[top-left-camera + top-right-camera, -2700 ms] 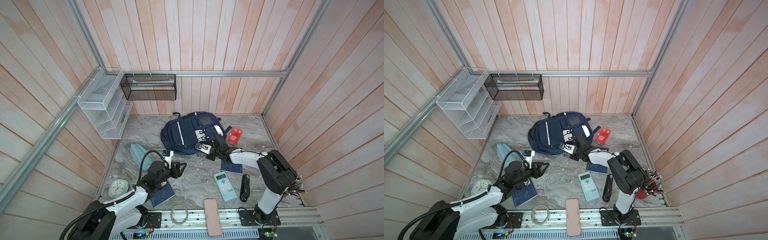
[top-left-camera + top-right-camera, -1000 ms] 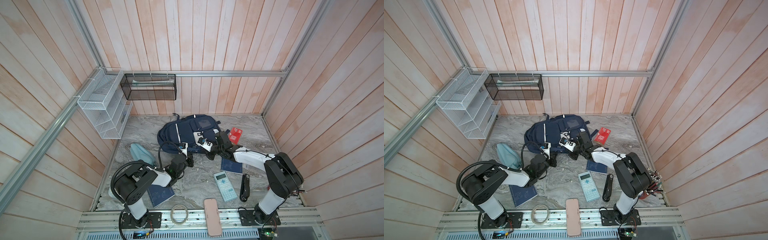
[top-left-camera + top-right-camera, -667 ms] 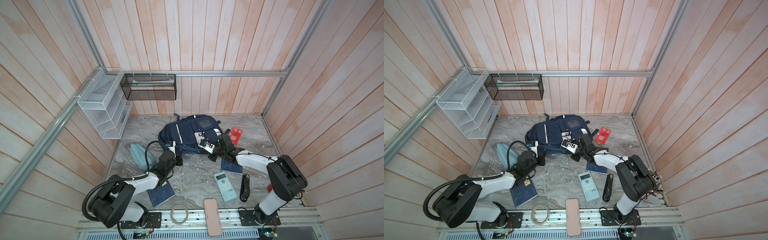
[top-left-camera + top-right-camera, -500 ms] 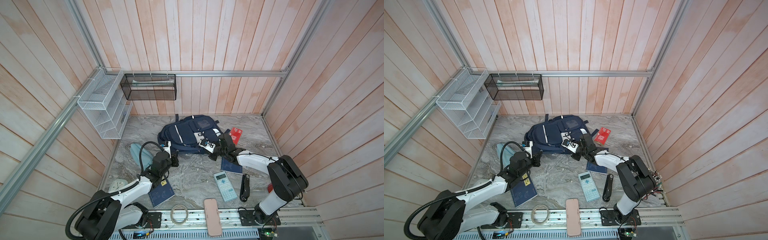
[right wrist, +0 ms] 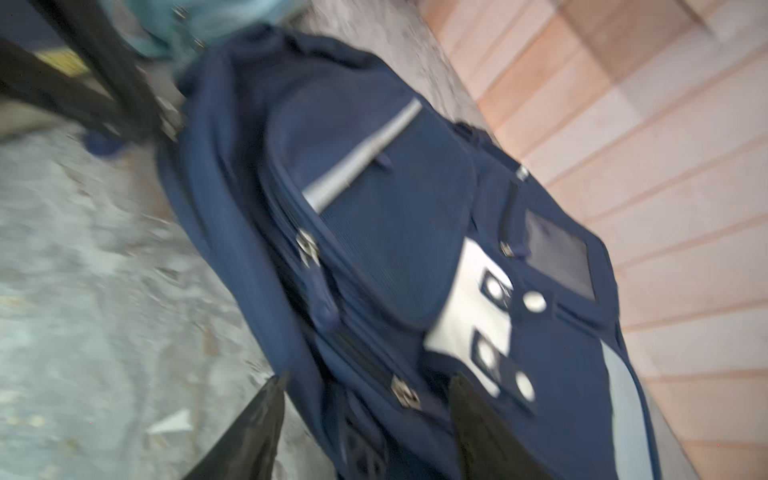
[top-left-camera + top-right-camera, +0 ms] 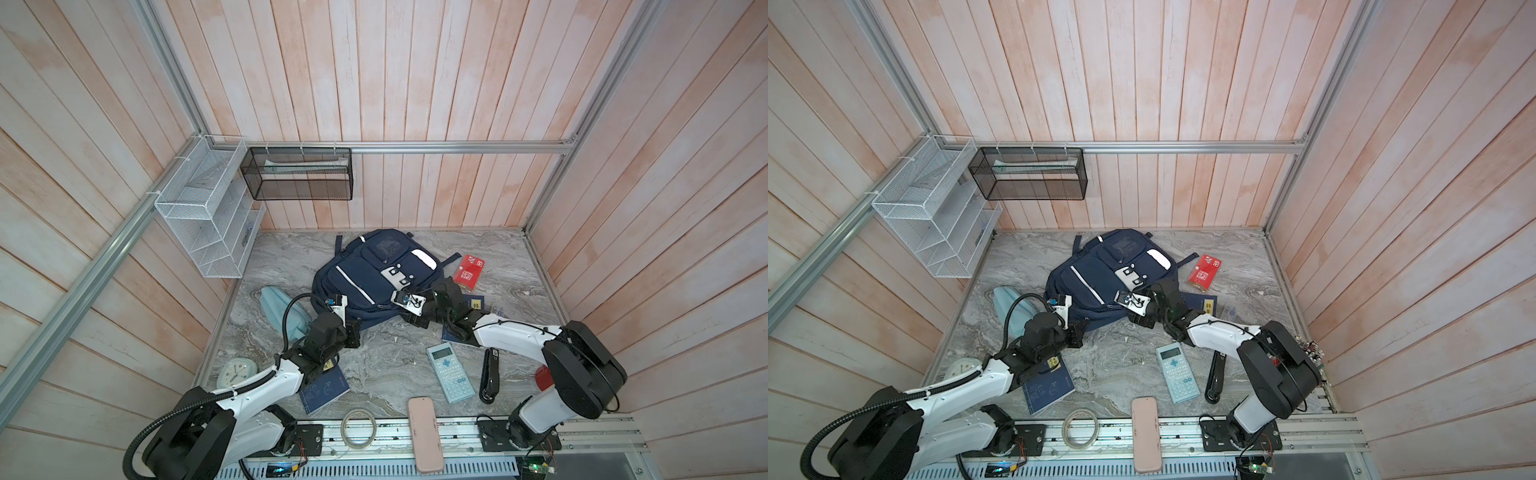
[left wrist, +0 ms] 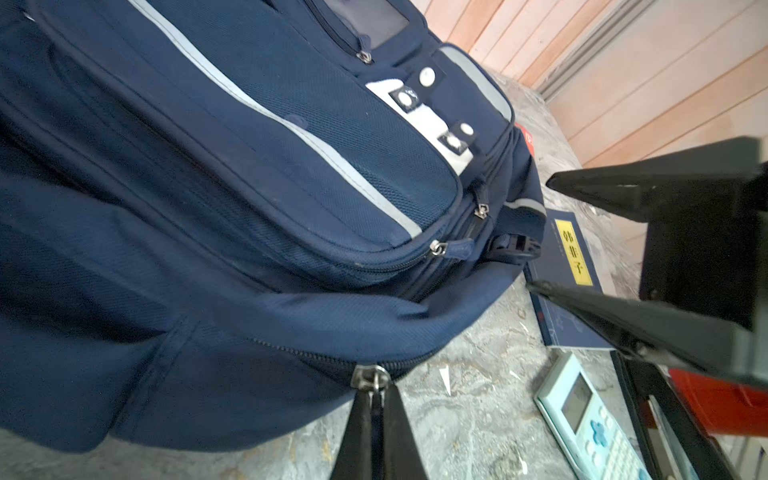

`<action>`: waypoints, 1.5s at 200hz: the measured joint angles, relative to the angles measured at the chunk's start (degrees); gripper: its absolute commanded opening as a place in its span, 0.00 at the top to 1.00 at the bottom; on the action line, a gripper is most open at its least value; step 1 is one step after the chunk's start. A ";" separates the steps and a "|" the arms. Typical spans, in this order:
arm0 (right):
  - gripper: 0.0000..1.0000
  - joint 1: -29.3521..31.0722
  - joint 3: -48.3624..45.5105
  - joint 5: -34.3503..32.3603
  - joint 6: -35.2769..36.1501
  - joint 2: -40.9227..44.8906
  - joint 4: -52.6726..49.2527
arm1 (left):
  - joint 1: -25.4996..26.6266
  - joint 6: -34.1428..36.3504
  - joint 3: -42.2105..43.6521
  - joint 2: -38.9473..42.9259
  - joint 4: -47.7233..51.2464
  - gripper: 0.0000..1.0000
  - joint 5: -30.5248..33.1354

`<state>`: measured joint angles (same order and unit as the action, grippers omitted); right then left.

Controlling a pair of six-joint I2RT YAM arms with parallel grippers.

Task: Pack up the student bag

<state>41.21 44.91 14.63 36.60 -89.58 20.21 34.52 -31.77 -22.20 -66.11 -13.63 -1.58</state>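
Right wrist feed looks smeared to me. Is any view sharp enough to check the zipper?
Right wrist view: motion-blurred throughout, the student bag smeared. Left wrist view: sharp, the zipper pull crisp between the shut jaws of the left gripper. Both top views: evenly lit, no glare, but the pull is too small there.

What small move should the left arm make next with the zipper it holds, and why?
Probably draw the zipper pull along its track to start opening the student bag. The left gripper is shut on that pull at the bag's near edge, the track looks closed, and the right gripper stands open at the bag's edge, gripping nothing.
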 measured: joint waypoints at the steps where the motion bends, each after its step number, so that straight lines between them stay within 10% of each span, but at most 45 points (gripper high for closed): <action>1: 0.37 0.31 0.04 0.02 -0.02 -0.02 0.22 | 0.07 -0.02 -0.02 -0.04 -0.02 1.00 0.00; 32: 0.47 4.28 2.51 0.20 -0.24 -5.35 3.87 | 1.46 -1.38 -1.09 -0.35 0.28 1.00 -1.09; 65: 1.00 5.09 6.56 0.76 -1.62 -12.09 2.93 | 0.87 -2.14 -1.16 -0.33 0.85 1.00 -1.18; 155: 1.00 -0.46 -0.96 3.04 3.87 -6.34 3.30 | -20.74 -0.66 -1.16 -0.07 0.44 1.00 -7.39; 196: 1.00 -7.78 -1.49 6.86 4.68 -5.86 4.22 | -16.76 -0.11 -0.96 4.24 2.40 1.00 -8.74; 240: 0.34 -11.45 -1.18 -1.66 0.76 -5.99 5.25 | -3.89 -3.45 2.40 9.44 4.72 1.00 -4.96; 300: 0.32 -0.72 -5.62 -0.24 -0.48 6.32 5.40 | 3.72 -5.40 0.17 2.78 4.07 1.00 -3.93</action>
<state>40.49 39.29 14.39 36.12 -83.26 25.61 38.24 -37.17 -22.02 -63.33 -9.56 -5.52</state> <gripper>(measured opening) 0.684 0.058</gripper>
